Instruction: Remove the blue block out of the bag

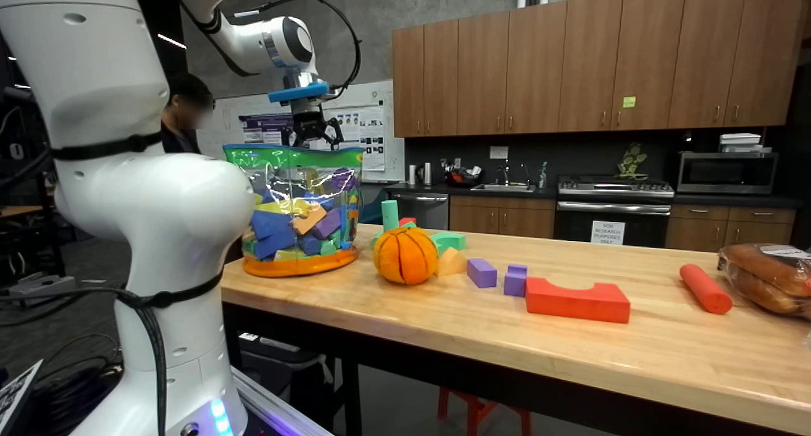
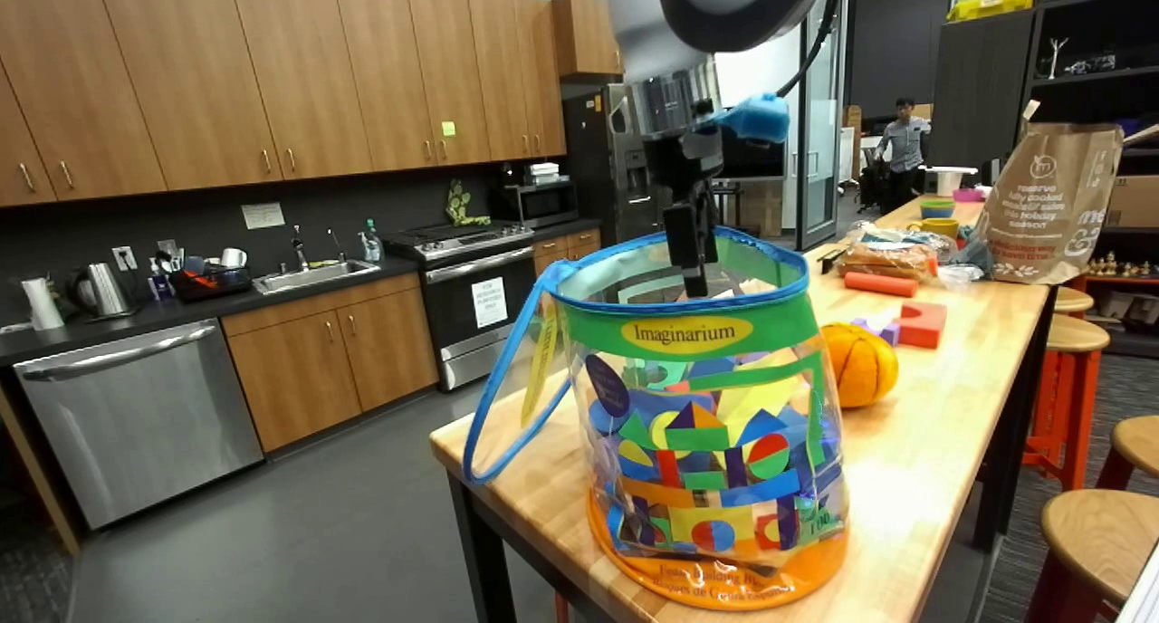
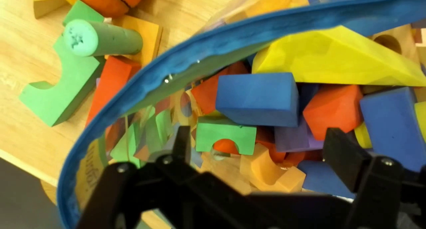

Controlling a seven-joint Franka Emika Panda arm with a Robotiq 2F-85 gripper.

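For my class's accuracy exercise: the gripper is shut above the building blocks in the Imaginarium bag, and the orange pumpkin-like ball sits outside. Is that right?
Not quite: the gripper is open, its jaws wide apart in the wrist view. It is above the building blocks in the Imaginarium bag, and the orange pumpkin-like ball sits outside.

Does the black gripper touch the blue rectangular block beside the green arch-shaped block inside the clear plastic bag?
Apart. In the wrist view, a gap shows between the blue rectangular block and each finger of the open black gripper.
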